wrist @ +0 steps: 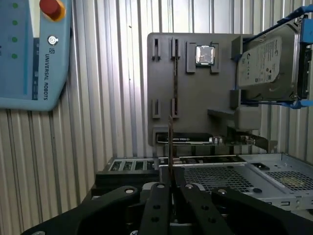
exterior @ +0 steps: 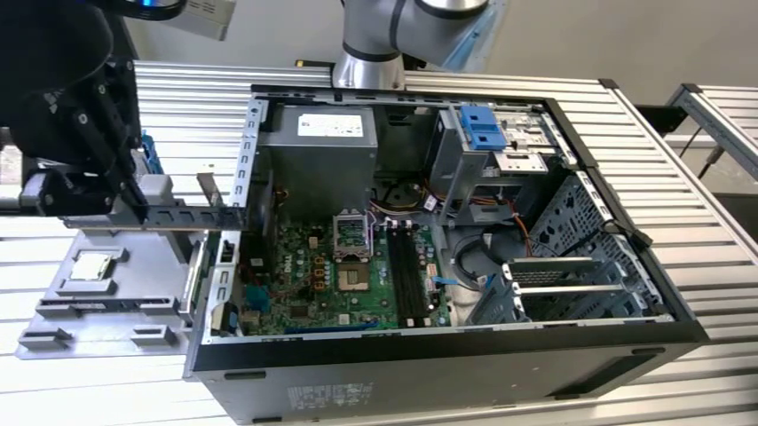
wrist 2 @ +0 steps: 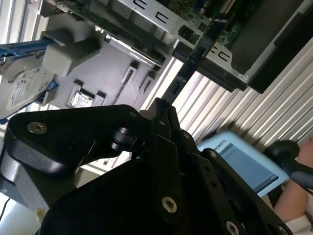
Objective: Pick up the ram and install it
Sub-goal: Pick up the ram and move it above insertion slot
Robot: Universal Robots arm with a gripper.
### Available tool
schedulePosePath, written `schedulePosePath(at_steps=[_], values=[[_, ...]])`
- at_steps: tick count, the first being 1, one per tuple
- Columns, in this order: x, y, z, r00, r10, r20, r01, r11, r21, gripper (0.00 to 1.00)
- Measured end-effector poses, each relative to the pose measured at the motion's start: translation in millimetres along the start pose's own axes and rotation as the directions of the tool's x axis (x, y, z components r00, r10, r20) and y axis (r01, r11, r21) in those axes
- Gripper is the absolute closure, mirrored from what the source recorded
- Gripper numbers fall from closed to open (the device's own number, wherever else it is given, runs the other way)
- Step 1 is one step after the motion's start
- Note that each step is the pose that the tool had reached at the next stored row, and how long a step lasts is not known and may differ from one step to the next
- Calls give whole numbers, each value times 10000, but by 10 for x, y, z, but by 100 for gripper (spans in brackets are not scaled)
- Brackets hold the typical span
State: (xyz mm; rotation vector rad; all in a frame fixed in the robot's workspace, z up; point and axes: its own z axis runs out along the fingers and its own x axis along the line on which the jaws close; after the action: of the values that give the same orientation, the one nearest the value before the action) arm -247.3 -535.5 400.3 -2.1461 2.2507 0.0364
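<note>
Dark ram [wrist: 170,147] pinched edge-on in jaws, near grey tray [wrist: 195,98].

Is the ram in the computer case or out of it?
Out. The shut gripper holds the ram edge-on, outside the computer case.

My gripper [wrist: 171,183] hides one end of the ram [wrist: 170,142]. The hard drive [wrist: 264,63] is cut off at the edge.

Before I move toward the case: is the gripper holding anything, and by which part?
The ram, pinched edge-on between the fingers at its near end; the rest sticks out beyond them.
</note>
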Motion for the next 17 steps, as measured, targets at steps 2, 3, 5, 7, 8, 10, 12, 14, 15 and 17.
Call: schedulePosePath(at_steps=[2,3,5,7,8,10,12,14,15,17], values=[[-5,-89,1,10000,-1,0,1,10000,-1,100],[-7,-129,1,10000,0,0,0,10000,-2,100],[-12,-219,2,10000,0,1,0,10000,-4,100],[-16,-304,2,10000,-1,-1,1,10000,-7,100],[-18,-346,2,10000,0,0,0,10000,-7,100],[-22,-430,3,10000,1,0,-1,10000,-8,100],[-27,-522,4,10000,-1,0,1,10000,-9,100],[-31,-611,4,10000,1,0,-1,10000,-11,100],[-33,-658,5,10000,1,0,-1,10000,-11,100],[-38,-750,5,10000,0,0,0,10000,-13,100]])
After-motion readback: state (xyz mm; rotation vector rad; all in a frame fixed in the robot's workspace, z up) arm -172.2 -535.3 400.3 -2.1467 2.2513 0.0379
